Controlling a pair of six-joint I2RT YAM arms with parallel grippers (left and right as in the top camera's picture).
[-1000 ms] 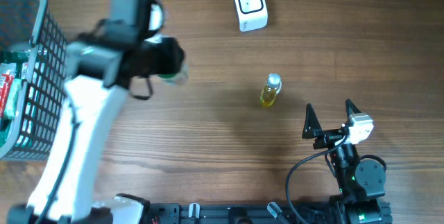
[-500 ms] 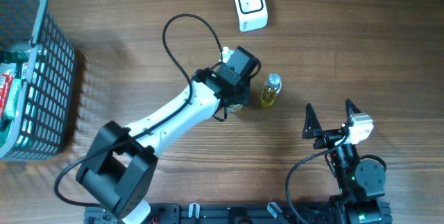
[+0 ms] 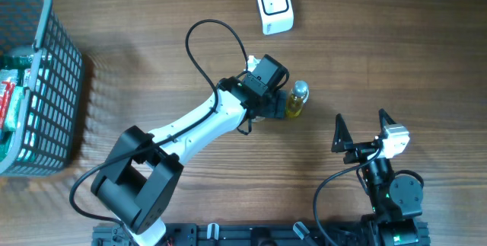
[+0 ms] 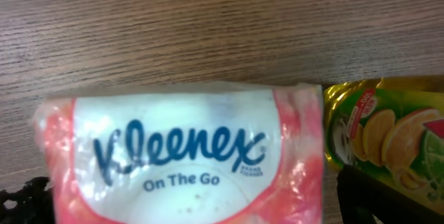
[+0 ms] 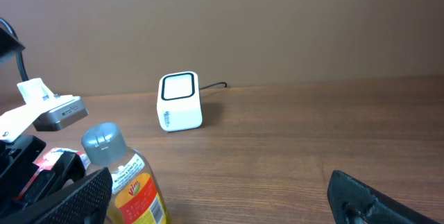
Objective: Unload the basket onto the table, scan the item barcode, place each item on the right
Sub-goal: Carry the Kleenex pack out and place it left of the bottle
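**Scan pending: tissue pack point(image 4: 180, 158) lies flat**

The left gripper point(image 3: 272, 103) hangs over it, jaws wide, holding nothing; the right gripper point(image 3: 359, 128), near right, gapes too. The pack lies just left of the bottle point(image 3: 297, 100), with the scanner point(image 3: 274, 6) well beyond. Next, probably: leave it there and withdraw the left gripper toward the basket. It reads "Kleenex On The Go".

The left arm point(image 3: 199, 123) stretched diagonally forward and to its right from its base, wrist bent down. The left gripper point(image 3: 272, 103) pointed low, its fingers point(image 4: 388, 200) spread wide. The right arm point(image 3: 394, 191) sat folded over its base, the right gripper point(image 3: 361, 121) pointing forward with jaws parted wide.
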